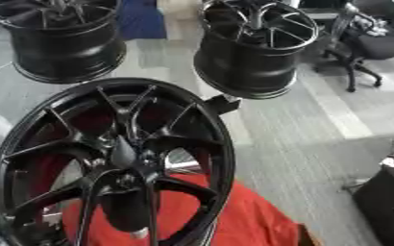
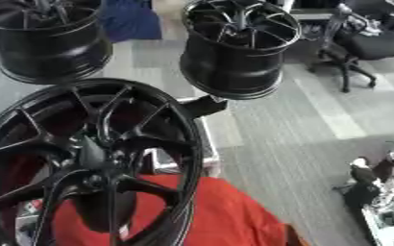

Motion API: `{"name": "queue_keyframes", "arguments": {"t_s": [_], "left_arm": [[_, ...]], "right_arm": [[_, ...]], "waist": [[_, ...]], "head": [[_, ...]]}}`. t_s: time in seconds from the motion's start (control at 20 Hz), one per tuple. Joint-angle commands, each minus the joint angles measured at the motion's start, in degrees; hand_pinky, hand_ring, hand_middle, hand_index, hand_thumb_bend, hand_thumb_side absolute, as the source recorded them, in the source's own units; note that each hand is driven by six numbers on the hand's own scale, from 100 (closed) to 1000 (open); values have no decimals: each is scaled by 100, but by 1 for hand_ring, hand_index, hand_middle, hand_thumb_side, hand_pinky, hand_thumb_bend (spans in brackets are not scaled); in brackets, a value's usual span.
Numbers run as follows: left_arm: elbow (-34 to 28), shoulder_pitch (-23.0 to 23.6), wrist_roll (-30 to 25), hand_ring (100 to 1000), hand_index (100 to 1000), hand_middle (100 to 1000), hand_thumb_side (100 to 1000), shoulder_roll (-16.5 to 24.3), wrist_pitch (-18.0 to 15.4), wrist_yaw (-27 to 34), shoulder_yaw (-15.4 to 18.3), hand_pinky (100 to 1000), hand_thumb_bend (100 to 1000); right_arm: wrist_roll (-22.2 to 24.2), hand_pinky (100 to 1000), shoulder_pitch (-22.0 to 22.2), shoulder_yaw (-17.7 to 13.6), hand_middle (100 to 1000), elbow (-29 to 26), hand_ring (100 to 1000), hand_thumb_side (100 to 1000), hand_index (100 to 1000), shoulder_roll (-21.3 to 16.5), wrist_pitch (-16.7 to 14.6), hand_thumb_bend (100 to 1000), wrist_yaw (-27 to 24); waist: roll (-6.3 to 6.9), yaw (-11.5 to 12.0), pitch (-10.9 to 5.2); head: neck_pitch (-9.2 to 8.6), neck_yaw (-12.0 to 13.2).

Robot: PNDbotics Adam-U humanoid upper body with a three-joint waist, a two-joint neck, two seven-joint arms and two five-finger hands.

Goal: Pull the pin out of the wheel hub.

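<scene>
Wheel hub (image 1: pixel 116 163) stands upright over the red cloth (image 1: pixel 234 216), face toward us for access; fingers' state — right hand open, showing at the right edge.

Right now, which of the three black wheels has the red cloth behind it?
The nearest wheel, filling the lower left. The red cloth shows through its spokes; the far left wheel and far middle wheel have grey floor behind them.

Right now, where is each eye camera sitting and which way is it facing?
Left eye view: in the head, facing down at the big black spoked wheel over a red cloth; a dark shape at the right edge, perhaps the right hand.
Right eye view: beside it, facing the same way; that shape shows fuller.
Shared: the wheel, cloth, two black rims behind, black office chair.
</scene>
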Motion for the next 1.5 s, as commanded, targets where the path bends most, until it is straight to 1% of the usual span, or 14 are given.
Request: {"name": "queue_keyframes", "arguments": {"t_s": [0.05, 0.15, 0.2, 0.25, 0.4, 0.7, 0.9, 0.95, 1.1, 1.2, 1.25, 1.3, 1.35, 1.5], "left_arm": [[-98, -30, 20, 636, 743, 631, 864, 145, -5, 22, 45, 605, 100], [-97, -28, 18, 636, 743, 631, 863, 145, -3, 27, 43, 604, 100], [-97, -26, 17, 637, 743, 631, 860, 145, -3, 28, 42, 604, 100], [-97, -24, 17, 637, 743, 631, 862, 144, -4, 29, 41, 604, 100], [-97, -18, 21, 638, 742, 632, 850, 141, -6, 31, 43, 604, 100], [-100, -16, 29, 641, 740, 631, 862, 123, -8, 7, 34, 604, 100], [-50, 2, 35, 639, 733, 629, 870, 105, 2, -40, 24, 602, 100], [-22, 9, 34, 633, 729, 624, 875, 97, 11, -68, 22, 599, 100], [92, 32, 66, 629, 722, 620, 879, 79, 49, -202, 28, 596, 100], [197, 48, 98, 628, 720, 619, 881, 74, 45, -333, 45, 595, 100], [275, 58, 121, 627, 718, 618, 886, 73, 40, -416, 62, 593, 100], [375, 70, 149, 627, 718, 617, 887, 76, 30, -518, 82, 593, 100], [488, 81, 172, 626, 717, 616, 901, 78, 18, -615, 98, 591, 100], [1002, 129, 244, 625, 715, 615, 915, 105, 28, -963, 143, 590, 100]], "right_arm": [[-846, 843, -16, -78, 869, -233, 833, 440, 941, 72, 153, 100, -191], [-1038, 827, -22, -44, 844, -391, 816, 448, 934, 174, -69, 100, -243], [-1118, 815, -27, -24, 835, -472, 805, 497, 929, 223, -185, 100, -260], [-1198, 807, -38, -7, 827, -562, 797, 456, 925, 272, -312, 100, -274], [-1424, 761, -45, 68, 795, -870, 756, 424, 904, 434, -705, 100, -288], [-1770, 688, -41, 345, 739, -1608, 681, 459, 863, 828, -1467, 100, -167], [-1829, 669, -101, 623, 694, -1748, 647, 479, 832, 1002, -1990, 100, -201], [-1776, 658, -118, 696, 643, -1753, 616, 473, 789, 1033, -2063, 100, -219], [-1615, 650, -177, 870, 624, -1694, 604, 501, 768, 1125, -2118, 100, -330], [-1565, 648, -232, 934, 623, -1532, 602, 553, 766, 1185, -2128, 100, -467], [-1547, 646, -254, 963, 622, -1405, 599, 613, 765, 1210, -2122, 100, -564], [-1535, 646, -272, 984, 621, -1252, 598, 631, 765, 1223, -2105, 100, -669], [-1536, 643, -290, 997, 618, -1095, 594, 702, 763, 1234, -2090, 100, -779], [-1608, 643, -354, 1009, 615, -481, 590, 820, 761, 1252, -2005, 100, -1234]], "waist": [[14, 2, -49], [17, 1, -56], [18, -1, -59], [20, -4, -61], [24, -8, -63], [10, -31, -33], [13, -31, -18], [13, -34, -16], [18, -44, -18], [24, -48, -25], [28, -49, -29], [31, -51, -32], [32, -53, -35], [34, -53, -45]], "head": [[-15, 8], [-15, 18], [-15, 25], [-15, 31], [-15, 54], [-15, 95], [-15, 158], [-15, 176], [-15, 244], [-15, 273], [-15, 279], [-15, 284], [-15, 285], [-15, 297]]}}
